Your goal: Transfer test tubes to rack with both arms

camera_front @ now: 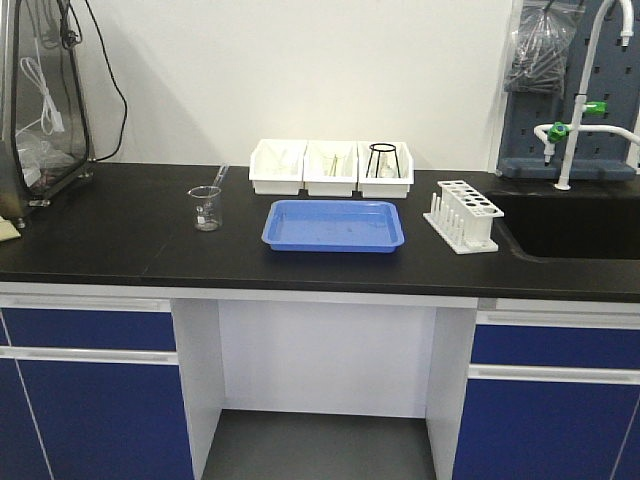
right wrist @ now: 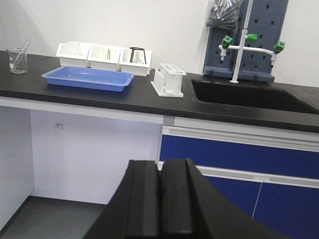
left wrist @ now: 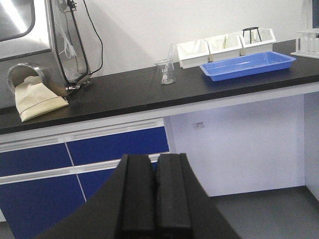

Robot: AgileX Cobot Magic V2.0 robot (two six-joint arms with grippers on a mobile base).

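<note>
The white rack [camera_front: 462, 213] stands on the black bench right of a blue tray [camera_front: 335, 226]; it also shows in the right wrist view [right wrist: 168, 79] and at the edge of the left wrist view [left wrist: 306, 42]. One slender clear test tube [camera_front: 219, 177] leans in a glass beaker [camera_front: 205, 208] at the left. Thin pale items lie in the white bins [camera_front: 330, 168]; I cannot tell what they are. My left gripper [left wrist: 155, 164] and right gripper [right wrist: 159, 169] are both shut and hold nothing. They sit low in front of the bench, below its top, and neither arm shows in the front view.
A sink [camera_front: 575, 228] with a white tap [camera_front: 585, 95] lies right of the rack. A clear enclosure with cables [camera_front: 40, 100] stands at the far left. A black wire stand [camera_front: 382, 160] sits in the right bin. Blue drawers and a knee gap are under the bench.
</note>
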